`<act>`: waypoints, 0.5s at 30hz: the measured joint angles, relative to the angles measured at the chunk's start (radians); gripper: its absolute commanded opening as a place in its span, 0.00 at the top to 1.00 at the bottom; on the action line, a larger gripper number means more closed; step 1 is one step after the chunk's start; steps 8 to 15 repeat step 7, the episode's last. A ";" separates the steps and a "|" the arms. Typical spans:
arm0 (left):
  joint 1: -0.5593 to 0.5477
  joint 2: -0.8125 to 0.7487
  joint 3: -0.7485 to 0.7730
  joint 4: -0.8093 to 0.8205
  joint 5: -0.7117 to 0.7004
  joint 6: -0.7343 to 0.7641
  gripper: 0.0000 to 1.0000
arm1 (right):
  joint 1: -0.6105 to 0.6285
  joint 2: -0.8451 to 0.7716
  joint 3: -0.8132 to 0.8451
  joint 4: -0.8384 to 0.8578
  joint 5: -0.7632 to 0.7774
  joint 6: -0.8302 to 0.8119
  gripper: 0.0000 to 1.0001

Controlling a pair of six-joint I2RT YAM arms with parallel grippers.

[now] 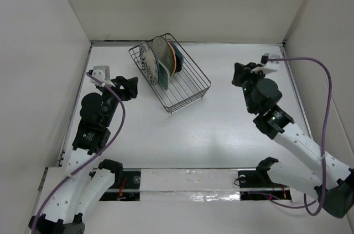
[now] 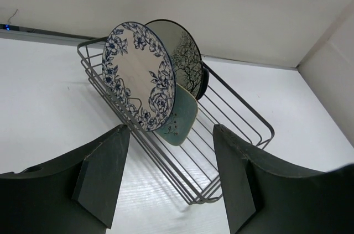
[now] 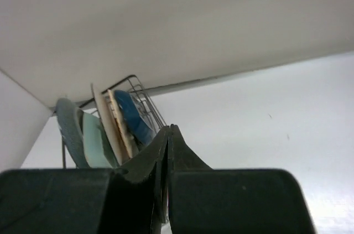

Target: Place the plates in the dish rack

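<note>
The dark wire dish rack [image 1: 189, 88] stands at the back middle of the table with plates upright in its far half. I see the white plate with a blue floral rim [image 1: 147, 62], the beige dark-rimmed plate [image 1: 161, 51], the pale green plate [image 1: 164, 76] and the orange-tan plate [image 1: 176, 60]. In the left wrist view the floral plate [image 2: 138, 76], the beige plate [image 2: 183, 57] and the green plate [image 2: 181, 119] lean together in the rack [image 2: 243, 120]. The right wrist view shows the dark blue plate [image 3: 134, 117]. My left gripper [image 1: 131, 87] [image 2: 171, 181] is open and empty, left of the rack. My right gripper [image 1: 238, 76] [image 3: 168, 137] is shut and empty, right of the rack.
White walls enclose the table on the left, back and right. The rack's near half [image 1: 182, 98] holds no plates. A purple cable [image 1: 326, 107] runs along the right arm. A taped strip [image 1: 188, 181] lies at the near edge between the arm bases.
</note>
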 measured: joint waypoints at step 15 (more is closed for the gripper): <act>0.000 0.002 -0.029 0.023 -0.021 0.000 0.43 | -0.180 -0.231 -0.214 -0.092 -0.050 0.111 0.45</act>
